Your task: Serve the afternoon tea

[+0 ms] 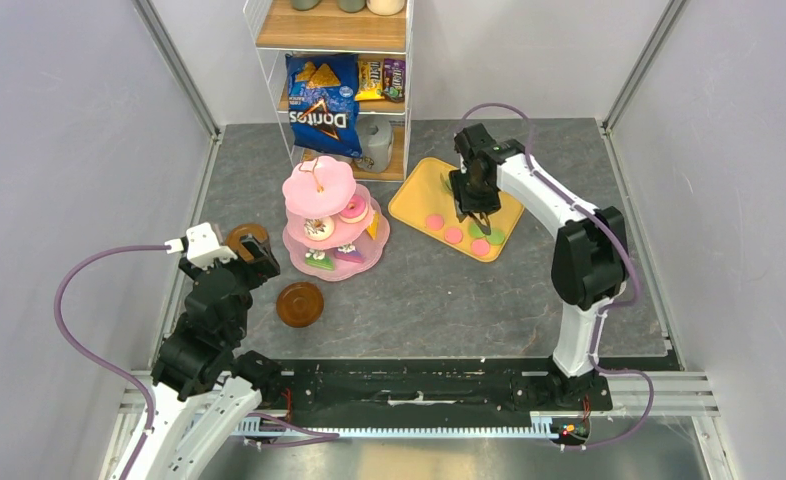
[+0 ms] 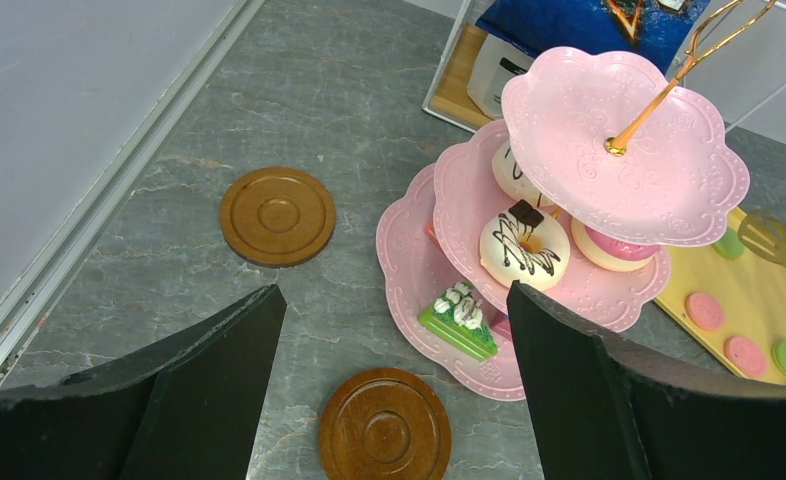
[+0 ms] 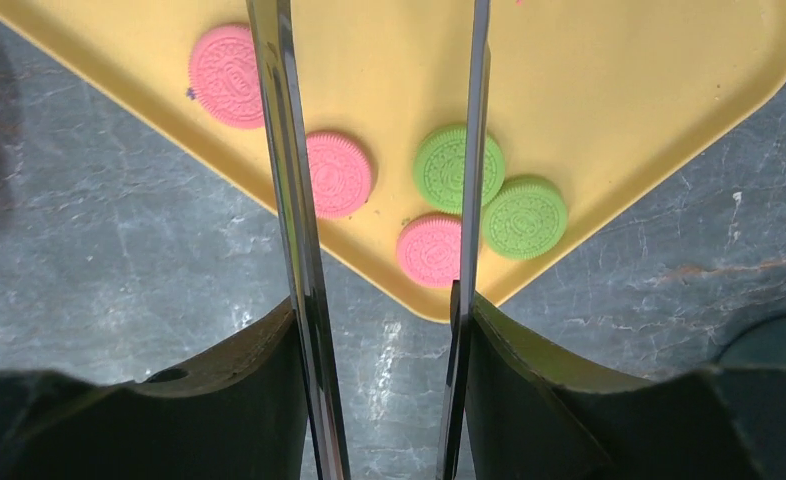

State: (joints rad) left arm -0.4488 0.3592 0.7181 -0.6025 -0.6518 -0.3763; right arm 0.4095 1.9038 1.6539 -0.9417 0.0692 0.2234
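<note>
- Right wrist view: the right claw (image 3: 379, 335) is clamped around a pair of metal tongs (image 3: 294, 200). Its fingers press on the outside of both blades, which stand partly apart rather than squeezed together.
- Three pink macarons (image 3: 337, 175) and two green macarons (image 3: 447, 168) lie flat on the yellow tray (image 3: 619, 80), mid-frame. One pink sits between the blades, and the right blade crosses over a green one.
- The macarons look small, light and rigid, with ridged rims. I judge they could slip or flip if squeezed hard. The tongs should pinch one across its rim, best a piece lying clear of its neighbours.
- Left wrist view: the left claw (image 2: 391, 300) is spread wide, holds nothing and hovers above the bench (image 2: 169, 120).
- Beyond it, right of centre, is the pink three-tier stand (image 2: 659, 180). A toy cake slice (image 2: 459, 320) and a donut (image 2: 524, 245) sit on its lower tiers, and the top tier is bare.
- Two brown saucers (image 2: 277, 215) lie on the bench to the left and bottom centre.
</note>
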